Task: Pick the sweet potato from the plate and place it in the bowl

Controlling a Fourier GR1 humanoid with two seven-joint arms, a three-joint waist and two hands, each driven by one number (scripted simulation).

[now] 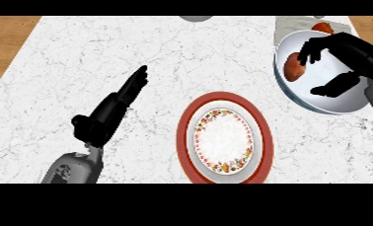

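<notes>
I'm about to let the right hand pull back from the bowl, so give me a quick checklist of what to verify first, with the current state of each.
1. Sweet potato inside the bowl: ok, it lies against the bowl's left inner side.
2. Plate has given up the sweet potato: ok, only its floral centre shows.
3. Right hand has let go: ok, its fingers are spread above the bowl and curl round nothing, though fingertips are close to the sweet potato.
4. Sweet potato at rest: cannot tell from one picture.
5. Left hand out of the way: ok, open on the counter, left of the plate.
</notes>
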